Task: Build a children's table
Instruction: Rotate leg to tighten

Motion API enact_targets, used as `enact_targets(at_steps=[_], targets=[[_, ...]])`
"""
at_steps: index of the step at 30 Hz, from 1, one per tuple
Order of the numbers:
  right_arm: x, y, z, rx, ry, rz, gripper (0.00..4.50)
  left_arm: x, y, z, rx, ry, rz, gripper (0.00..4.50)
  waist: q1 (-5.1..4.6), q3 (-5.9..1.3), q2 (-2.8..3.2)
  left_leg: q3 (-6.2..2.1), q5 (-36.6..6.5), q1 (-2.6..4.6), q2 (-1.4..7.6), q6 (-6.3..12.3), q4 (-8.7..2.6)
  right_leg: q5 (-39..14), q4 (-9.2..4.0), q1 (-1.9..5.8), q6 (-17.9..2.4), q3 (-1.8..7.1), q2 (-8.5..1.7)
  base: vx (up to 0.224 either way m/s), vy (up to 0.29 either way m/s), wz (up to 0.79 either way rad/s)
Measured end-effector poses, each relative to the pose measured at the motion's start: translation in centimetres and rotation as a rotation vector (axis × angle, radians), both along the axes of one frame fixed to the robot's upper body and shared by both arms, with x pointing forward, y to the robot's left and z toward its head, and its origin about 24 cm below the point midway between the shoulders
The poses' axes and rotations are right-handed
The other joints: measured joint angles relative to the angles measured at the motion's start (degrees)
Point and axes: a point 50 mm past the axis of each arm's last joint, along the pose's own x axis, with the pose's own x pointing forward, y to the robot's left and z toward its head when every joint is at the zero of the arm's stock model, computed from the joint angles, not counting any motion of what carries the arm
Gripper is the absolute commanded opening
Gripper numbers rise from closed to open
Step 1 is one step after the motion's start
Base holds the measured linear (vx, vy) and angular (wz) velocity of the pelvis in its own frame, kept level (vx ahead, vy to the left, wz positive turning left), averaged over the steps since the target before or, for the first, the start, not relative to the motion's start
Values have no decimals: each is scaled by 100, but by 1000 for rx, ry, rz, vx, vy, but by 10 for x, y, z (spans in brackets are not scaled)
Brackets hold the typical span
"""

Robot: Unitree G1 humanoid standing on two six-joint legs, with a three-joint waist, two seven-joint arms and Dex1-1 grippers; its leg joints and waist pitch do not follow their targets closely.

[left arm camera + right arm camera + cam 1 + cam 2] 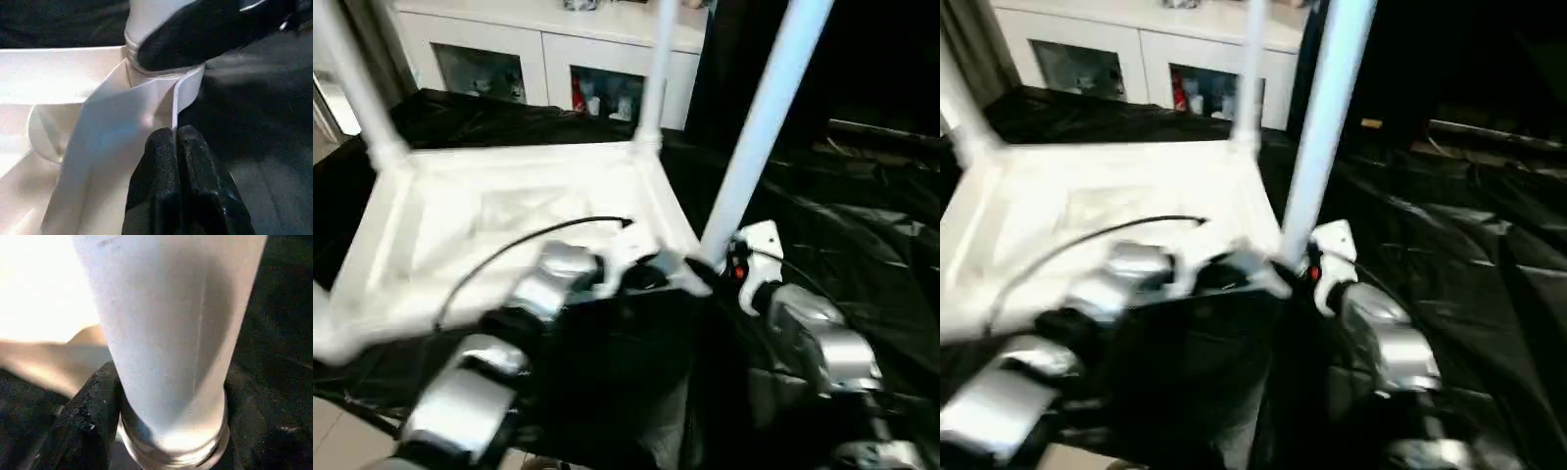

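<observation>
The children's table (509,225) lies upside down on black sheeting (862,245), ribbed underside up, so its corner sockets face upward to take the legs. Two legs at the far corners already stand in theirs, one (651,69) beyond the grippers and one (357,83) off to the left. The right gripper (171,421) is clamped around a third leg (759,127) just above its collar, black fingers (83,421) on either side, probably to shift the table by this leg, which already stands in the near corner socket directly below the jaws. The left gripper (178,147) has its two fingers pressed together on the thin edge of the tabletop beside that socket, seemingly to help shift the table. A white cabinet (548,49) stands well beyond both grippers. Only the leg's collar lies between the jaws and the socket, though the loose sheeting bunches just outside the corner
</observation>
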Motion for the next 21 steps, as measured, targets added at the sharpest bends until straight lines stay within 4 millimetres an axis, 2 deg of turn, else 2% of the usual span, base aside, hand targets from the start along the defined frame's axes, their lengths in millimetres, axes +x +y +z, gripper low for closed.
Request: enact_targets(at_steps=[2, 8, 20, 21], targets=[[3, 3, 0, 9, 5, -65, 266, 0, -6, -1, 2, -5, 24, 0, -14, -4, 5, 0, 0, 0, -4, 0, -2, 3, 0, 1, 3, -2, -4, 0, 0, 0], [4, 5, -1, 11, 7, -109, 266, 0, -10, -2, 5, -8, 33, 0, -12, -6, 4, -1, 0, 0, -5, 0, -5, 4, 0, 7, 5, -6, -6, 0, 0, 0], [5, 6, 0, -29, -18, -96, 266, 0, -10, -1, 5, -13, 36, 0, -28, -5, 8, -1, 0, -2, -17, 1, -17, 3, -19, -1, 8, -9, -18, 0, 0, 0], [5, 0, 1, -49, -29, -62, 266, 0, -7, 0, 7, -12, 13, 0, -28, -1, 18, -1, 0, -4, -17, 1, -24, 3, -35, 5, 8, -15, -18, 0, 0, 0]])
